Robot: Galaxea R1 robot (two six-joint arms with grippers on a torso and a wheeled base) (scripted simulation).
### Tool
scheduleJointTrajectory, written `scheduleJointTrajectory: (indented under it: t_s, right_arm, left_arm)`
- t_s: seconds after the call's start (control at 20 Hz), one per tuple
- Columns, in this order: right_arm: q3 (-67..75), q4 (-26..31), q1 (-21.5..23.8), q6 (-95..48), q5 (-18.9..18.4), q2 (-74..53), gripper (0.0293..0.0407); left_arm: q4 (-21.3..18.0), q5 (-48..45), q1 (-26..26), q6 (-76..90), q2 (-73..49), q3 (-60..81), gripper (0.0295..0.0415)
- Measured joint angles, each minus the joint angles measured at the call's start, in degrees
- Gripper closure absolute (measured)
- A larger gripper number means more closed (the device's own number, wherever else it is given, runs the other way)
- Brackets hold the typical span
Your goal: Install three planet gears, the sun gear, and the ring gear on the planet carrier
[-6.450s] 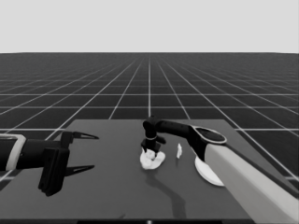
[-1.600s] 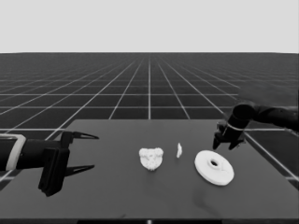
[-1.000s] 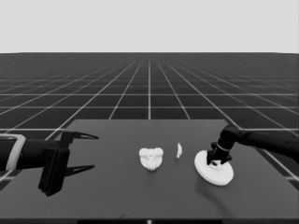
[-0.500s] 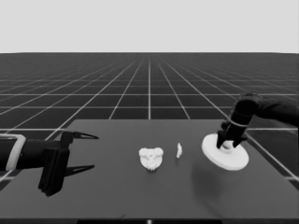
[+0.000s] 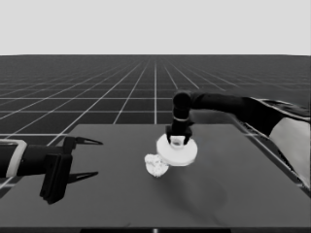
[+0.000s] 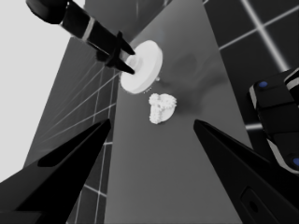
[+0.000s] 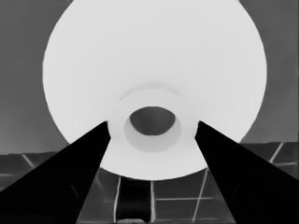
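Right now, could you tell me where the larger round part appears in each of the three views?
Head view: larger round part at table centre, under the right gripper, beside the gear cluster.
Left wrist view: the disc lies farther off, past the cluster.
Right wrist view: it fills the picture.
Shared landmark: its raised central hub, held by the right gripper.

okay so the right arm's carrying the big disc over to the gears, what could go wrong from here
Two risks, as I judge them.

1. The right gripper holds the larger round part only by its raised centre hub, so the wide disc could tilt or slip out.

2. The disc hangs beside the gear cluster, overlapping one edge. Lowered from here, it might land off-centre and knock the gears.

The left gripper is parked at the table's left end.
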Motion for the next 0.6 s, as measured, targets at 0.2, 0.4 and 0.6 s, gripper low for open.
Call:
scheduleJointTrajectory:
  t_s: [0.2, 0.4, 0.6]
  right_arm:
    - [-21.82, -0.69, -0.51, -8.06, -0.26, 16.86, 0.0351]
    - [-25.24, -6.53, -5.82, -9.62, 2.56, 18.83, 0.0351]
    - [-31.25, -13.47, -15.23, -12.82, 6.72, 20.97, 0.0351]
  left_arm:
    - [0.0, 0.0, 0.0, 0.0, 0.0, 0.0, 0.0326]
    - [0.0, 0.0, 0.0, 0.0, 0.0, 0.0, 0.0326]
    - [0.0, 0.0, 0.0, 0.0, 0.0, 0.0, 0.0326]
